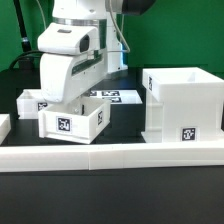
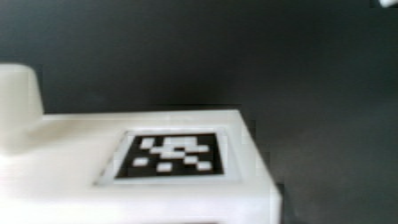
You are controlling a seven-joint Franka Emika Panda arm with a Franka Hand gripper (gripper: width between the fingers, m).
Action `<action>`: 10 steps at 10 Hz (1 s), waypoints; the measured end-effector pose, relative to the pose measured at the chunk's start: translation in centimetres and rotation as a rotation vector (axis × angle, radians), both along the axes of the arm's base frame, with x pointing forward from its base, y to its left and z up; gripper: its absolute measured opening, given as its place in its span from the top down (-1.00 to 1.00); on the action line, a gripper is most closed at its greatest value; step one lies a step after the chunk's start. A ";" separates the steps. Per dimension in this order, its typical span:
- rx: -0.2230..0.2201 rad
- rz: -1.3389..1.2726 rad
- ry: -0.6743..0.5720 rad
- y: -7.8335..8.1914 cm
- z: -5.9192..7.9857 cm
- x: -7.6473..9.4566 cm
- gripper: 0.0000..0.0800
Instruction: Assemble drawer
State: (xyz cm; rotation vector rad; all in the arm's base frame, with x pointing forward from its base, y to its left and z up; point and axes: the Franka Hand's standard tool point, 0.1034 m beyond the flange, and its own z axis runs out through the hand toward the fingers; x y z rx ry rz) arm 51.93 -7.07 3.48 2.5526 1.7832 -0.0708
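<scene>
A small white tray (image 1: pixel 75 122) with a tag on its front stands at the exterior view's left, behind the rail. My gripper (image 1: pixel 62 100) is lowered onto the tray's back left wall. Its fingertips are hidden by the hand and the tray, so I cannot tell whether it is open or shut. The wrist view shows at its lower left a blurred white tagged face of a tray (image 2: pixel 178 155), very close, with a rounded white piece (image 2: pixel 15 100) beside it. A second white tagged part (image 1: pixel 30 101) lies just behind at the left. The large cubic casing (image 1: pixel 185 100) stands at the right, its opening facing up.
A long low white rail (image 1: pixel 110 155) runs across the front of the table. The marker board (image 1: pixel 115 96) lies flat behind the tray, between it and the casing. The table is black and a green backdrop stands behind.
</scene>
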 end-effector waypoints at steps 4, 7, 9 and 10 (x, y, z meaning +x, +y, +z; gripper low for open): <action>-0.012 0.196 0.014 -0.6 0.0 -0.1 0.89; -0.024 0.362 0.038 -0.2 -0.1 -0.1 0.89; -0.024 0.358 0.038 -0.3 -0.1 -0.1 0.89; -0.023 0.354 0.038 -0.2 -0.2 -0.1 0.89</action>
